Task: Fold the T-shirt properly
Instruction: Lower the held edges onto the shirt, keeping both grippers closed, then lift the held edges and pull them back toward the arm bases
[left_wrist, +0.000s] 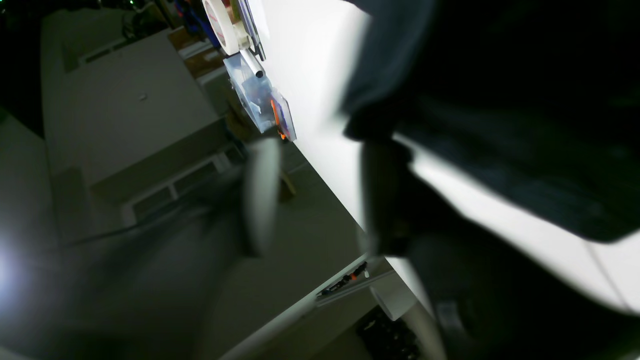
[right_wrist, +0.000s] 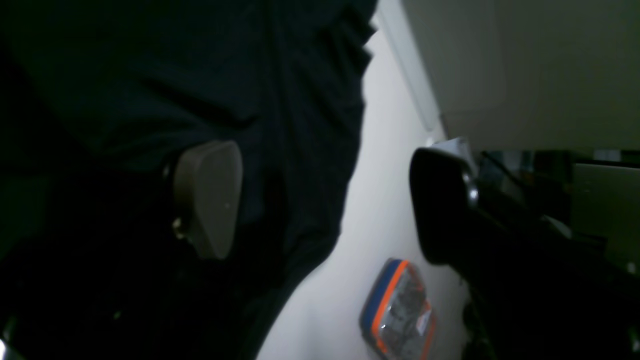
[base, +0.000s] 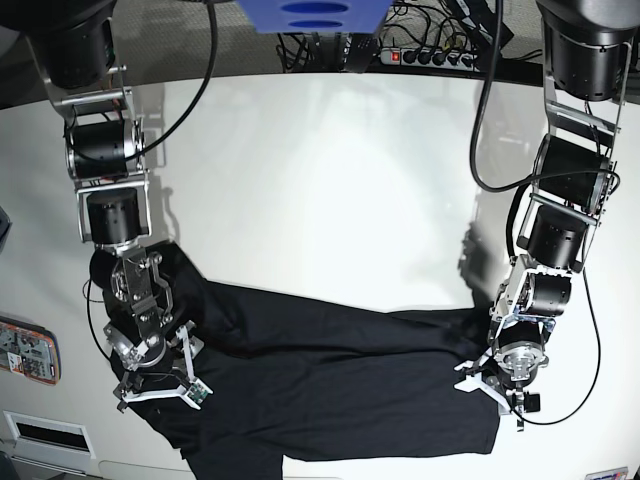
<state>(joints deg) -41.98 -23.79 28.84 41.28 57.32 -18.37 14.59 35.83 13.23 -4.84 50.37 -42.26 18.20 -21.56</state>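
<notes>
The black T-shirt (base: 330, 375) lies spread sideways across the near part of the white table (base: 330, 180). My right gripper (base: 155, 385) stands over the shirt's left end, jaws wide apart. In the right wrist view this gripper (right_wrist: 325, 200) has one pale finger pad (right_wrist: 207, 197) against the dark T-shirt (right_wrist: 150, 100) and the other finger over bare table. My left gripper (base: 497, 395) is at the shirt's right end. In the left wrist view its blurred fingers (left_wrist: 260, 195) stand apart around nothing, and the T-shirt (left_wrist: 500, 100) lies just beyond them.
A clear pouch with a blue and orange rim (base: 25, 350) (right_wrist: 397, 310) lies at the table's left edge. A tape roll (left_wrist: 220, 22) and a clear plastic box (left_wrist: 260, 95) sit at another table edge. A power strip (base: 420, 55) and cables run behind the table.
</notes>
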